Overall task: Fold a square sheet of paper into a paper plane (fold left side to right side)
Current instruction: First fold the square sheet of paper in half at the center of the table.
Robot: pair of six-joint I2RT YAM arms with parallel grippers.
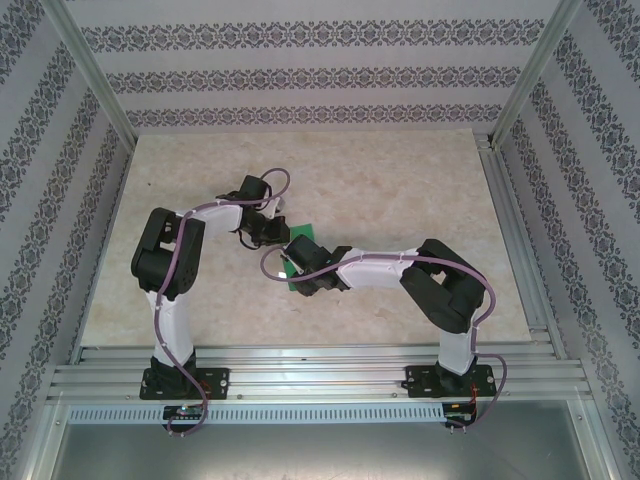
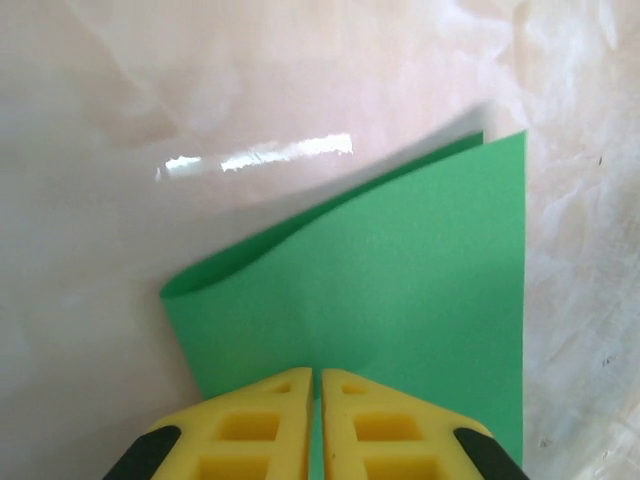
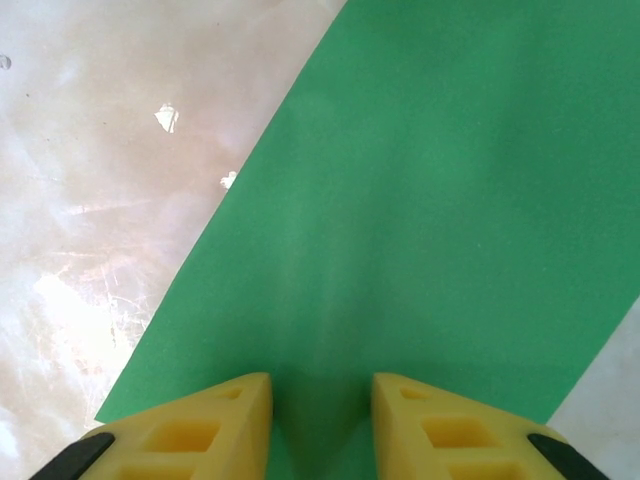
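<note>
The paper (image 2: 400,280) lies in the middle of the desk (image 2: 100,200), doubled over with a rounded, uncreased bend. The left gripper (image 2: 315,375) has its jaws clenched together, tips down on the top flap. The right gripper (image 3: 320,385) has its jaws parted over the sheet, grasping nothing. I'd square the edges, pin them, then flatten the bend.

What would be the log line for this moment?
left fingers: shut on bright-green square paper sheet, folded over loosely | right fingers: open over sheet

patterned walls (image 1: 320,38), pale marbled tabletop (image 1: 400,190), aluminium frame (image 1: 320,378)
</note>
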